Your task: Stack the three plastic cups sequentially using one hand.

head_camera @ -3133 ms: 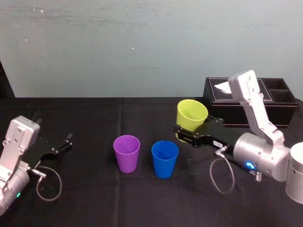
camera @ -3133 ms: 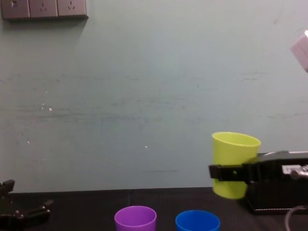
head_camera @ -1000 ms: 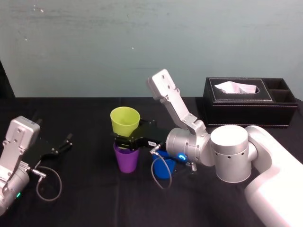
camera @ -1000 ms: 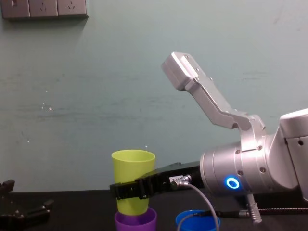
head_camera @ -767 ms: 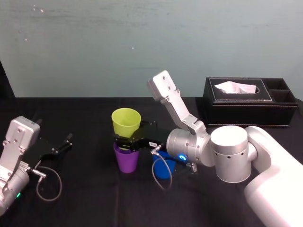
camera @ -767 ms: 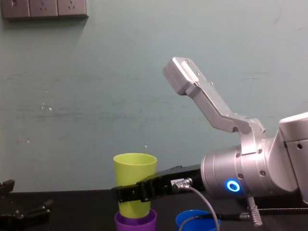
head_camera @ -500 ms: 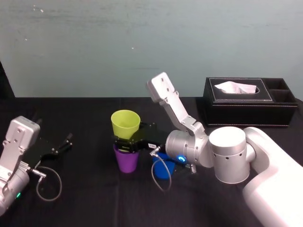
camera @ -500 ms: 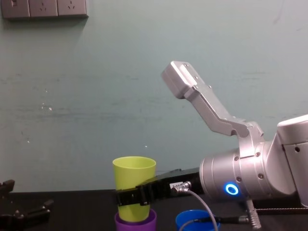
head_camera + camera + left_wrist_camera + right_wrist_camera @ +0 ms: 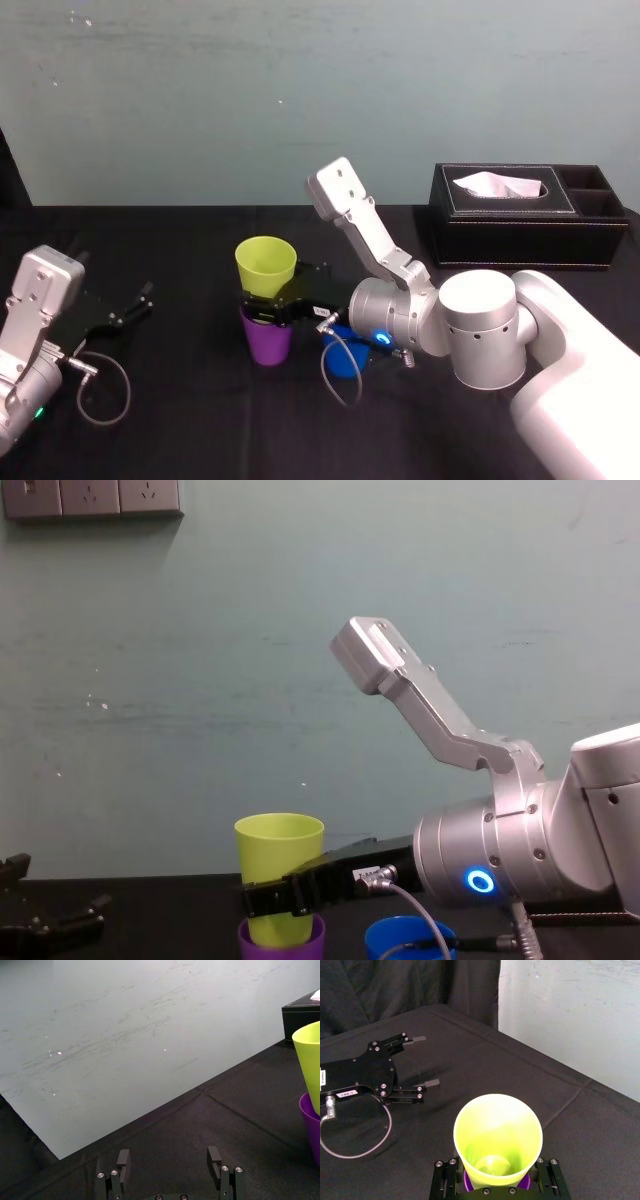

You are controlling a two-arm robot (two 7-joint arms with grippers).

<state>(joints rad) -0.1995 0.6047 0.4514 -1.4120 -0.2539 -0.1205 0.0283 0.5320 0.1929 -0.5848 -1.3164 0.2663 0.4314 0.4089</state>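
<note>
The black tissue box (image 9: 530, 215) sits well to the right of the purple cup (image 9: 266, 340). The yellow-green cup (image 9: 266, 263) stands partly nested in the purple one, and the blue cup (image 9: 405, 942) is just to its right. My right gripper (image 9: 265, 302) pinches the yellow-green cup low on its wall, just above the purple rim. These cups look light, thin and slick, so I'd squeeze gently at mid-wall. My left gripper (image 9: 168, 1152) rests well to the left, jaws spread.
</note>
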